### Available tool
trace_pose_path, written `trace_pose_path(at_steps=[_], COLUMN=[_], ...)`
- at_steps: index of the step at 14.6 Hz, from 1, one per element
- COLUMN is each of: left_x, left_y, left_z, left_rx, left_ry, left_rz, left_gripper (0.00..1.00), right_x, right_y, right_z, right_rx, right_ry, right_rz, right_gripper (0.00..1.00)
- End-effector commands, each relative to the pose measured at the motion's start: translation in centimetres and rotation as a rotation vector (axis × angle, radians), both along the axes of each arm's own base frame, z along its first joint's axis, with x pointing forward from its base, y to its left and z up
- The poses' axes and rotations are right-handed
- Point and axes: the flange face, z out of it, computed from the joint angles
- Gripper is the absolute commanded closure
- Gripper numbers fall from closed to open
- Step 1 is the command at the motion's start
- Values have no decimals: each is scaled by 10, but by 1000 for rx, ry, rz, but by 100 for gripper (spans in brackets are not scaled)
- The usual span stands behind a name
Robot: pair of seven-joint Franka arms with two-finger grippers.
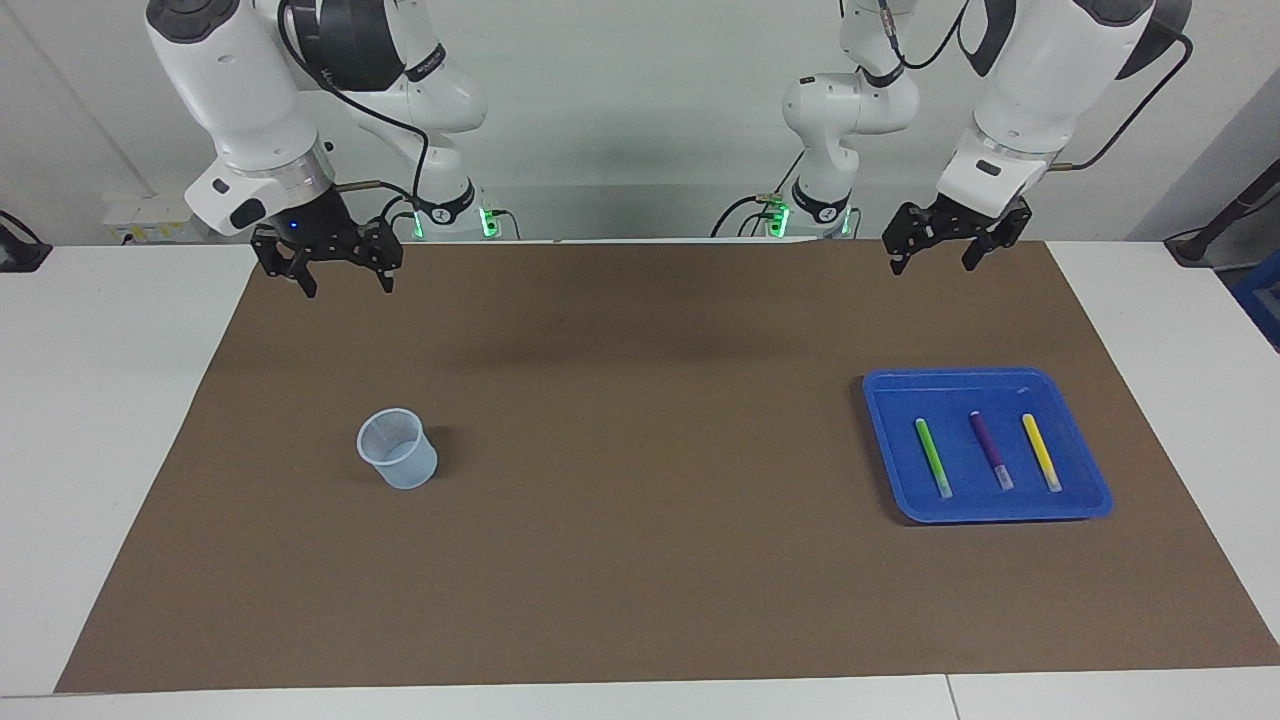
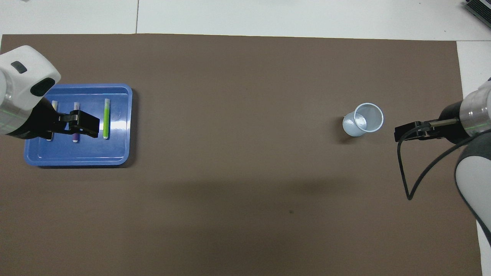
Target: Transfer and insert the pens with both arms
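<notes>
Start layout, with the blue tray (image 1: 985,378) as landmark. The green pen (image 1: 934,458), purple pen (image 1: 991,450) and yellow pen (image 1: 1041,452) lie side by side in it, spaced apart, probably so fingers can straddle each one. The left end effector (image 1: 944,252) hangs spread wide and empty above the brown mat (image 1: 640,580) on the desk (image 1: 120,400), at the tray's robot-ward side. The cup (image 1: 398,449) stands upright well away, toward the right arm's end; the right end effector (image 1: 346,271), also wide, waits there, probably to receive handovers.
</notes>
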Motion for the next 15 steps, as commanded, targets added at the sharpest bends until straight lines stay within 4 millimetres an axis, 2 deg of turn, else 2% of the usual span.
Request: trace_pose_path(at_steps=[1, 8, 15], left_x=[-2, 0, 2], left_y=[0, -1, 32], left_z=[3, 3, -30], left_rx=[-15, -18, -30], left_ry=[-1, -19, -84], left_rz=[0, -2, 62], left_gripper=[0, 0, 0], right_x=[-1, -1, -1], right_y=[0, 0, 0], right_z=[0, -1, -2], right_rx=[-16, -16, -16], right_ry=[-16, -16, -14], right_rz=[11, 9, 9], right_gripper=[0, 0, 0])
